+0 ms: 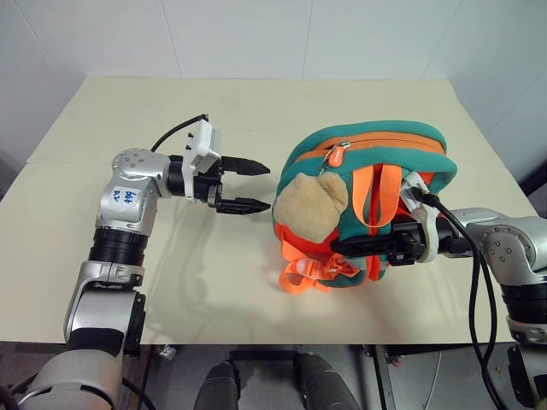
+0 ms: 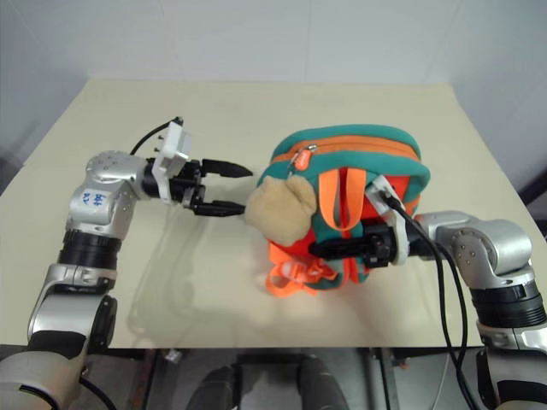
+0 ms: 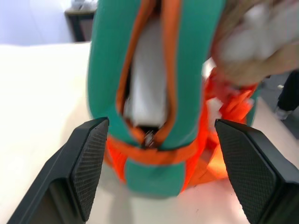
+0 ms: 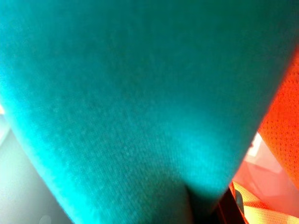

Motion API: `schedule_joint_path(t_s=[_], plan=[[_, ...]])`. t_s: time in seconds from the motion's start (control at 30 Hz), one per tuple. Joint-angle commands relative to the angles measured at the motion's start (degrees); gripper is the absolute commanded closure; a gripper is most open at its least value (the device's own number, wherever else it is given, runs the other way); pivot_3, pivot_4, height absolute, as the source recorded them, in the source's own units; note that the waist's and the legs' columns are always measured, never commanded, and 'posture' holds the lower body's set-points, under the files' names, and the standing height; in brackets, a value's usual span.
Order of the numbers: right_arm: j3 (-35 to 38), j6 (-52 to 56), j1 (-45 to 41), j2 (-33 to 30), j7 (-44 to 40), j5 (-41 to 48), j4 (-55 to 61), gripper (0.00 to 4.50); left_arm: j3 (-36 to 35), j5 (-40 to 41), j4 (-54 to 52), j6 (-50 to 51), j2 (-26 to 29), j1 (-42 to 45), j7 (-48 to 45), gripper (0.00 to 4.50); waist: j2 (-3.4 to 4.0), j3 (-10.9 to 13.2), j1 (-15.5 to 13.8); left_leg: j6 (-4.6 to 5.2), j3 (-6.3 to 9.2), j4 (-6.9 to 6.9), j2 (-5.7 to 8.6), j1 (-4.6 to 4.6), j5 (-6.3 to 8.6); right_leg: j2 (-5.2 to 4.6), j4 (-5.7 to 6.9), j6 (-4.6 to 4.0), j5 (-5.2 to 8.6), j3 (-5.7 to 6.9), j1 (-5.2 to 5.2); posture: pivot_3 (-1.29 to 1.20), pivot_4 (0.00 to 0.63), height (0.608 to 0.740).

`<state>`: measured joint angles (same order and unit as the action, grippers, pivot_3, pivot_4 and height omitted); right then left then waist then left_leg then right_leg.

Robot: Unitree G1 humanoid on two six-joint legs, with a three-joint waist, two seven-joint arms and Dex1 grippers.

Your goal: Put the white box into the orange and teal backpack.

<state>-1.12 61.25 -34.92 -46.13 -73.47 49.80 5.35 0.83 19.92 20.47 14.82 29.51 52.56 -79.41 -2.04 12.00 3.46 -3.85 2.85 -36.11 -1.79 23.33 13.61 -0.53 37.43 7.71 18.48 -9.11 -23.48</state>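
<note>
**Box in the bag, left gripper clear**

Centre-right of the head view, on the table (image 1: 256,111): orange and teal backpack (image 1: 376,149), upright, tan plush charm (image 1: 312,205) hanging on its left face. Inside the unzipped slot, seen from the left wrist: white box (image 3: 149,79), tucked between the zipper edges. Lower right: right gripper (image 1: 363,248), fingers pinched shut on the backpack's teal fabric. Centre-left: left gripper (image 1: 252,186), fingers spread wide, holding nothing, just beside the charm. Insertion looks done. Next, probably: release the right-hand pinch, perhaps nudge the box deeper first.
</note>
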Motion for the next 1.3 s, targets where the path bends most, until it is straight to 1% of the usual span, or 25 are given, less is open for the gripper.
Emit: schedule_joint_path(t_s=[0.03, 0.1, 0.4, 0.53, 0.6, 0.8, 0.93, 1.0, 1.07, 1.2, 1.23, 1.27, 1.3], plan=[[-0.44, -0.23, -0.70, 0.28, -0.35, -0.09, 0.50, 4.50, -1.14, 1.17, -1.42, -1.34, -0.20, -0.22, 1.21, 1.03, 0.00, 0.00, 0.00, 0.00, 0.00, -0.01, 0.00, -0.01, 0.00, 0.00, 0.01, 0.00, 0.00, 0.00, 0.00, 0.00, 0.150, 0.740], [-0.44, -0.24, -0.80, 0.43, -0.24, -0.14, 0.54, 4.50, -0.94, 0.52, 0.18, -2.84, -0.83, 0.40, 2.12, 1.53, 0.00, 0.00, 0.01, 0.00, 0.00, -0.05, 0.01, -0.02, -0.01, 0.01, 0.04, 0.00, 0.00, 0.00, 0.01, 0.00, 0.150, 0.740], [0.43, -0.35, -0.34, 0.31, 0.49, -0.10, 1.15, 4.50, 0.60, -1.44, 4.77, -5.25, -2.81, 2.41, 4.31, 4.45, 0.00, 0.00, 0.06, 0.01, -0.01, -0.02, 0.01, -0.01, -0.01, 0.01, 0.01, 0.00, 0.00, 0.00, 0.00, 0.00, 0.150, 0.740], [0.98, -0.01, 0.40, 0.34, 1.22, 0.51, 1.95, 4.50, 1.47, -3.08, 7.71, -7.20, -4.49, 3.64, 5.59, 4.49, 0.00, 0.00, -0.10, 0.01, -0.01, -0.04, 0.02, -0.01, -0.01, 0.01, 0.01, 0.00, 0.00, 0.00, 0.01, 0.00, 0.150, 0.740], [1.20, 0.07, 0.62, 0.45, 1.54, 0.75, 2.18, 4.50, 2.17, -3.29, 9.01, -7.97, -5.40, 4.10, 4.46, 4.49, 0.00, 0.00, -0.07, 0.01, -0.01, -0.04, 0.02, -0.01, -0.01, 0.01, 0.01, 0.01, -0.01, -0.01, 0.01, 0.00, 0.150, 0.740], [1.62, 0.21, 1.15, 0.84, 2.50, 1.25, 2.78, 4.50, 3.08, -3.29, 12.13, -9.29, -9.76, 6.17, 4.26, 4.49, 0.00, 0.00, -0.06, 0.01, -0.01, -0.02, 0.02, 0.00, -0.01, 0.01, 0.00, 0.01, -0.01, -0.01, 0.00, 0.00, 0.150, 0.740], [1.76, 0.34, 1.31, 1.26, 3.31, 1.70, 3.11, 4.50, 3.92, -5.85, 17.12, -12.57, -13.18, 7.29, 7.14, 4.49, 0.00, 0.00, -0.18, 0.01, -0.01, -0.02, 0.03, 0.00, -0.01, 0.02, -0.01, 0.01, -0.01, -0.01, 0.00, 0.00, 0.150, 0.740], [1.90, 0.46, 1.36, 1.40, 3.63, 1.91, 3.32, 4.50, 3.39, -6.17, 18.52, -13.55, -13.72, 7.50, 8.15, 4.49, 0.00, 0.00, -0.19, 0.01, -0.01, -0.03, 0.03, 0.00, -0.01, 0.01, -0.01, 0.02, -0.01, -0.01, 0.01, 0.00, 0.150, 0.740], [2.11, 0.60, 1.47, 1.41, 3.87, 2.17, 3.52, 4.50, 2.27, -4.90, 17.64, -12.23, -13.30, 7.26, 8.05, 4.49, -0.01, 0.00, -0.22, 0.01, -0.01, -0.04, 0.03, 0.00, -0.01, 0.01, 0.00, 0.02, -0.01, -0.02, 0.02, 0.00, 0.150, 0.740], [2.32, 0.64, 1.93, 1.23, 4.18, 2.49, 3.86, 4.50, 3.36, -4.30, 10.67, -6.82, -8.54, 4.56, 4.43, 4.49, 0.00, 0.00, 0.09, 0.01, -0.01, -0.01, 0.04, 0.01, -0.01, 0.02, 0.00, 0.03, -0.02, -0.03, 0.00, 0.00, 0.150, 0.740], [2.36, 0.60, 2.09, 1.18, 4.17, 2.53, 3.92, 4.50, 3.27, -4.09, 7.23, -3.99, -6.44, 3.23, 4.54, 4.49, 0.00, 0.00, 0.12, 0.01, -0.01, 0.04, 0.03, 0.00, -0.01, 0.02, -0.01, 0.02, -0.01, -0.03, 0.00, 0.00, 0.150, 0.740], [2.40, 0.58, 2.20, 1.14, 4.16, 2.56, 3.96, 4.50, 3.17, -3.89, 4.65, -1.82, -4.92, 2.25, 4.75, 4.12, 0.00, 0.00, 0.25, 0.01, -0.01, 0.05, 0.02, 0.00, -0.01, 0.02, -0.01, 0.01, 0.00, -0.02, -0.01, 0.00, 0.150, 0.740], [2.46, 0.57, 2.33, 1.08, 4.15, 2.62, 4.03, 4.50, 3.07, -3.66, 2.64, -0.13, -3.96, 1.50, 5.19, 3.93, 0.00, 0.00, 0.42, 0.01, -0.01, 0.08, 0.01, 0.00, -0.01, 0.03, 0.00, 0.00, 0.00, -0.03, -0.04, 0.00, 0.150, 0.740]])
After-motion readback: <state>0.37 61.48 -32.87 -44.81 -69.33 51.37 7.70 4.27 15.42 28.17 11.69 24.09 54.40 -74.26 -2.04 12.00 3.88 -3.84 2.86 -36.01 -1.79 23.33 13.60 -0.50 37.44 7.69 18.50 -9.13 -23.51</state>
